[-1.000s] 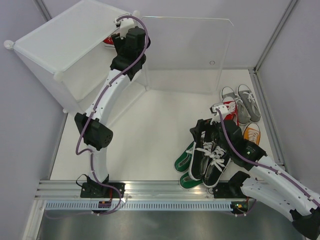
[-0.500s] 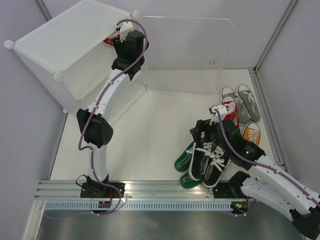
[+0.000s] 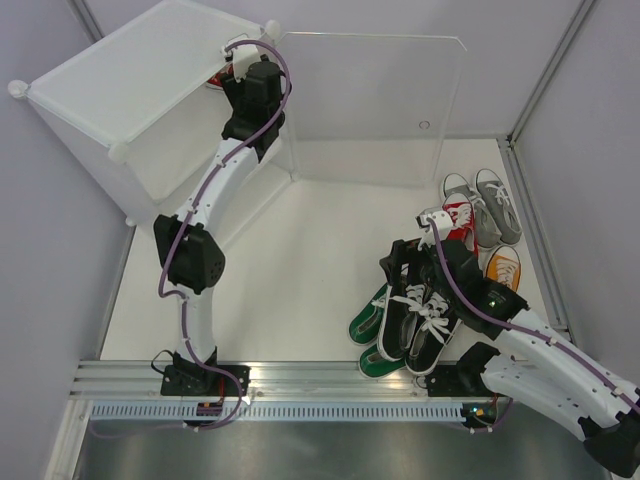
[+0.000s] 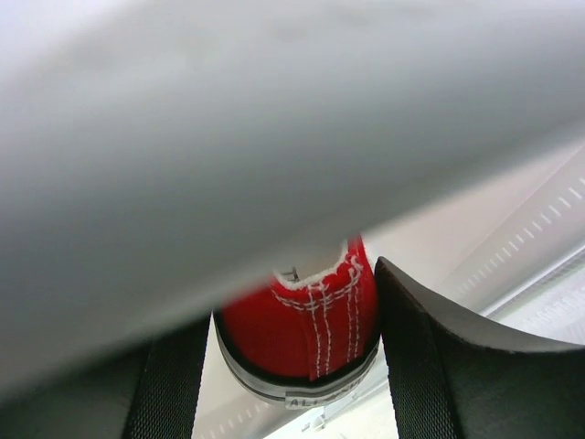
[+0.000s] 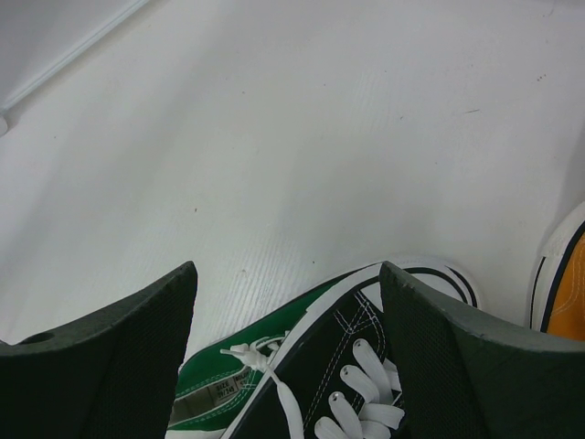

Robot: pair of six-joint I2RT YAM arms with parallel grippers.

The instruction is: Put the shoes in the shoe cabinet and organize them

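The white shoe cabinet [image 3: 110, 95] stands at the back left with its clear door [image 3: 380, 100] swung open. My left gripper [image 3: 234, 74] reaches into the top tier and is shut on the heel of a red shoe [image 3: 216, 82]. In the left wrist view the red heel [image 4: 302, 329] sits between my fingers [image 4: 294, 302], under a blurred white panel. My right gripper [image 3: 408, 262] hangs open over the black pair [image 3: 422, 318]. In the right wrist view it [image 5: 285, 274] is above a black shoe [image 5: 366, 366] and a green shoe [image 5: 238, 380].
On the right lie the green pair [image 3: 372, 320], a second red shoe [image 3: 458, 218], the grey pair [image 3: 490, 205] and an orange shoe [image 3: 503, 268], whose toe shows in the right wrist view [image 5: 567, 293]. Grey walls close in the white table [image 3: 300, 260].
My left arm has pushed a little further left into the cabinet's top tier with the red shoe. The right arm has not moved.
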